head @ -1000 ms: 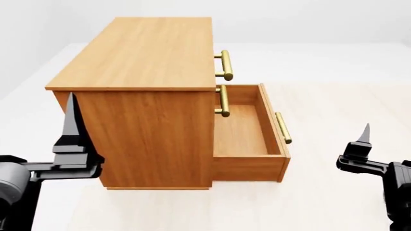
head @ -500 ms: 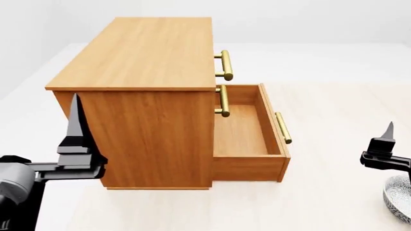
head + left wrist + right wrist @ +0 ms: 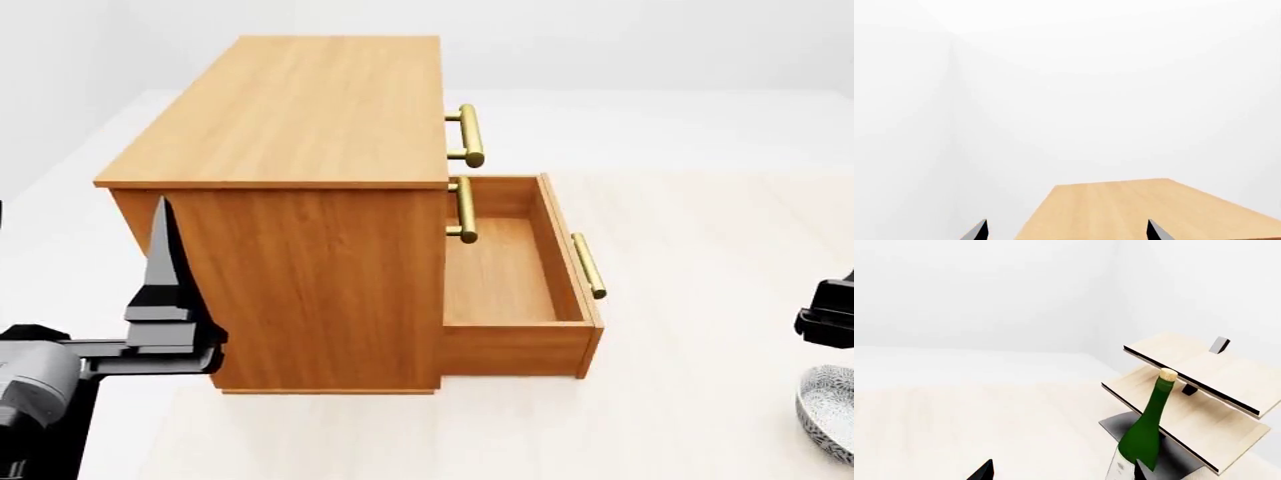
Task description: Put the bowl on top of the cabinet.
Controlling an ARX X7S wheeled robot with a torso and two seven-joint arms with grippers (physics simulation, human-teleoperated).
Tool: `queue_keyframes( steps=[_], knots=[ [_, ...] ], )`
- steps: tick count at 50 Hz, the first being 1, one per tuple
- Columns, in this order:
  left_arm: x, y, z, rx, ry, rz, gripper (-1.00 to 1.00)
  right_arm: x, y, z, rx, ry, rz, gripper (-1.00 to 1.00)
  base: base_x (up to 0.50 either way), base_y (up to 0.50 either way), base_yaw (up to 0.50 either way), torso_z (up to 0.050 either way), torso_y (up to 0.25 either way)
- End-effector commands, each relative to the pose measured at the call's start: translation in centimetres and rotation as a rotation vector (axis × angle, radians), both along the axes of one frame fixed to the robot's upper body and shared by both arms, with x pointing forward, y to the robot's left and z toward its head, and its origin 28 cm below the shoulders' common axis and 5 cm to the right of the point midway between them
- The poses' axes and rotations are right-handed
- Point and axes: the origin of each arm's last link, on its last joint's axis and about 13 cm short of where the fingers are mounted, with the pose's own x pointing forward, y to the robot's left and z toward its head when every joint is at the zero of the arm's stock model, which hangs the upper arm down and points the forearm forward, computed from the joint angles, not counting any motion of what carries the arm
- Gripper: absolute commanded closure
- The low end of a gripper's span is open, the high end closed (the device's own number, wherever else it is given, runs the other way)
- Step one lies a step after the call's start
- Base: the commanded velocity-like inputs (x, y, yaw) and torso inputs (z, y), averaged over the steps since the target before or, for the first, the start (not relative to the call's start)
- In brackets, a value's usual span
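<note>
The cabinet [image 3: 294, 110] is a brown wooden chest with brass bar handles, in the middle of the head view, and its bottom drawer [image 3: 514, 285] is pulled out and holds nothing. The bowl [image 3: 830, 410], white with a dark leaf pattern, lies on the floor at the lower right edge, partly cut off. My right gripper [image 3: 833, 322] hangs just above and behind the bowl, mostly out of the frame. In its wrist view the right gripper [image 3: 1064, 471] is open and holds nothing. My left gripper [image 3: 163, 215] stands by the cabinet's near left corner. The left gripper [image 3: 1067, 231] is open and faces the cabinet top [image 3: 1134, 210].
A green corked bottle [image 3: 1147, 425] stands right in front of my right gripper. Behind it is a pale two-tier wooden rack [image 3: 1201, 385] on a dark base. The light wooden floor [image 3: 694, 230] stretches to white walls.
My right gripper has moved right, nearly out of the head view, uncovering the bowl beneath it. The left gripper has crept slightly towards the cabinet.
</note>
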Motion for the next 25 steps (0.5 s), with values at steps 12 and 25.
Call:
queue_keyframes(
  steps=[12, 25],
  knots=[
    [0.0, -0.1, -0.1, 0.003, 0.001, -0.004, -1.0, 1.3, -0.7, 0.3, 0.015, 0.094, -0.033, -1.0, 0.0, 0.0, 0.0, 0.0, 0.0],
    [0.1, -0.2, 0.0, 0.002, 0.004, -0.007, -1.0, 1.7, -0.8, 0.0, 0.084, 0.136, -0.041, -1.0, 0.0, 0.0, 0.0, 0.0, 0.0]
  ],
)
